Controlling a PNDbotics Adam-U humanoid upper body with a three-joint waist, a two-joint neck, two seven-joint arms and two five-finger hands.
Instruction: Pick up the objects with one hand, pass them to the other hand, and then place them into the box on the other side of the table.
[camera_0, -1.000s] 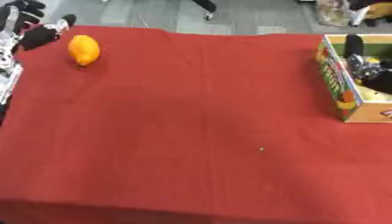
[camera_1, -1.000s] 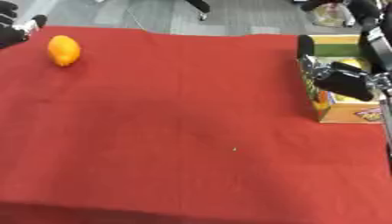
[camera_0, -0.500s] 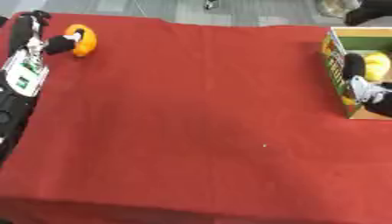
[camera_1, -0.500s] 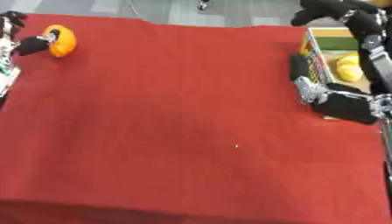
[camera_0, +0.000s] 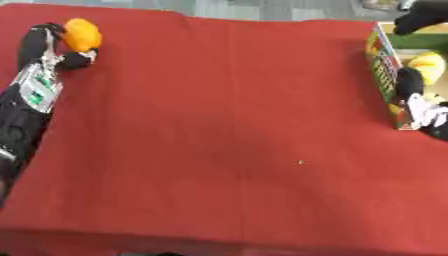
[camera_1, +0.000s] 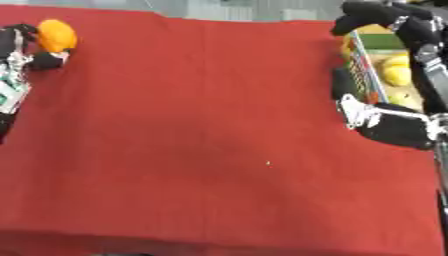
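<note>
An orange round object (camera_0: 81, 34) lies on the red tablecloth near the far left corner. My left hand (camera_0: 42, 47) comes in along the left edge, with fingers (camera_0: 37, 36) curled against the object's left side and the thumb (camera_0: 75, 60) below it. A colourful open box (camera_1: 366, 75) stands at the right edge with yellow objects (camera_1: 398, 75) inside. My right hand (camera_1: 394, 125) hangs over the box's near side, thumb (camera_1: 342, 87) apart from its long fingers (camera_1: 372, 14), which reach over the box's far end. It holds nothing.
The red cloth (camera_0: 219, 125) covers the whole table; its front edge runs along the bottom of the views. A tiny pale speck (camera_0: 301, 161) lies right of centre. Grey floor shows beyond the far edge.
My left hand has moved up to the orange object and curled round it. My right hand has drawn back from above the box toward its near side. The camera has shifted.
</note>
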